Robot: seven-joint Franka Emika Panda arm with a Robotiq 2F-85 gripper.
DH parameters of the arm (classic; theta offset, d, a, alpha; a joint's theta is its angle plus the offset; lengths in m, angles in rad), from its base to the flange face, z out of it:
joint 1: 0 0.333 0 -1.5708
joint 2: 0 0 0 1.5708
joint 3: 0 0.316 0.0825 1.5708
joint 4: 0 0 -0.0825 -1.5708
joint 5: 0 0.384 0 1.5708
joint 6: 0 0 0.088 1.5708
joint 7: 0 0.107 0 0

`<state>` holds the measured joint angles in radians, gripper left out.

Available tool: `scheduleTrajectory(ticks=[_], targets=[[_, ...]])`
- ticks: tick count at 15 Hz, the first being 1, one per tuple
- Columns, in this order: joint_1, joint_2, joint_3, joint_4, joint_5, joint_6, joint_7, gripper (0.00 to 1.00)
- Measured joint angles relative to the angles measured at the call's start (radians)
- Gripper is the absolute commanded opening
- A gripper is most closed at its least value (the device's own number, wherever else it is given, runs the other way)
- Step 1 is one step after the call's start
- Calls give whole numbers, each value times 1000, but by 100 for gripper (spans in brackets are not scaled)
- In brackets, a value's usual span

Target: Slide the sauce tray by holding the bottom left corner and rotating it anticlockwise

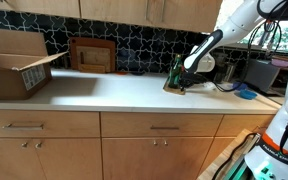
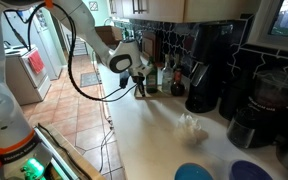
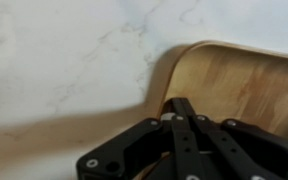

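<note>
The sauce tray is a light wooden tray with rounded corners; it shows in both exterior views (image 1: 172, 89) (image 2: 145, 94) and carries several sauce bottles (image 1: 176, 68). In the wrist view its rounded corner (image 3: 234, 75) lies on the white marbled counter. My gripper (image 3: 179, 104) has its black fingers shut together, with the tips down on the tray's surface just inside that corner. In both exterior views the gripper (image 1: 182, 80) (image 2: 138, 83) is low over the tray's near edge. The fingertip contact is hidden by the fingers.
An open cardboard box (image 1: 14, 65) and wooden cutting boards stand at the back of the counter. Black coffee machines (image 2: 209, 70) stand beside the tray. A crumpled white item (image 2: 192, 125) and blue dishes (image 2: 194, 172) lie farther along the counter.
</note>
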<state>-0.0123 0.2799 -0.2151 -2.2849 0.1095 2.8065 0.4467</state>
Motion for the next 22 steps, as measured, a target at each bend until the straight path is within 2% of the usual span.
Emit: scheduleTrajectory(ticks=[5,10,13,15,19,22], targets=[[-24,-17,-21,-40,-30,38,-58,0],[-38,-23,-74,-75,-103,98,-93,0],[-61,-23,-78,-96,-104,148,-153,0],[-99,-27,-45,-110,-77,178,-220,0],[-222,-35,81,-128,31,218,-402,0],[-285,-37,145,-128,75,220,-480,0]])
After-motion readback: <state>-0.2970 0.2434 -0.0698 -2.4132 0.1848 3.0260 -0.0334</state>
